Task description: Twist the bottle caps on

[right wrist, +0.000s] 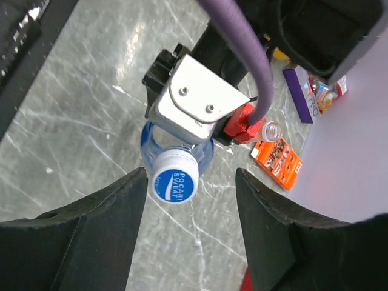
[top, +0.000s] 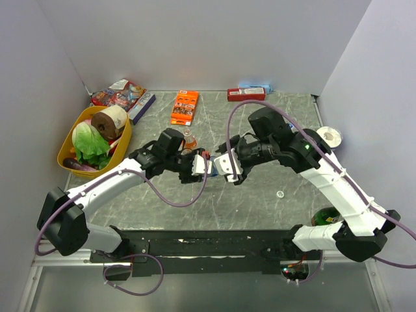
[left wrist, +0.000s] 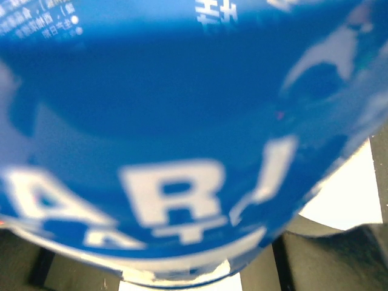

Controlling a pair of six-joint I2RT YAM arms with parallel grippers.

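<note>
My left gripper [top: 200,167] is shut on a clear bottle with a blue label [top: 210,169] and holds it on its side above the table. That label [left wrist: 182,121] fills the left wrist view. A blue-and-white bottle cap [right wrist: 174,182] sits on the bottle's neck and faces my right gripper [right wrist: 191,185]. The right gripper is open, its black fingers [right wrist: 103,230] on either side of the cap, the left one close to it. A second bottle [right wrist: 271,130] with orange liquid [top: 189,138] stands uncapped behind. A whitish cap [top: 280,194] lies on the table to the right.
A flat orange box [top: 184,107] and a red box [top: 246,94] lie at the back. A yellow basket [top: 69,140] with lettuce and a tape roll stands at the left. A white tape roll [top: 330,136] is at the right edge, and a green thing [top: 323,216] shows under the right arm.
</note>
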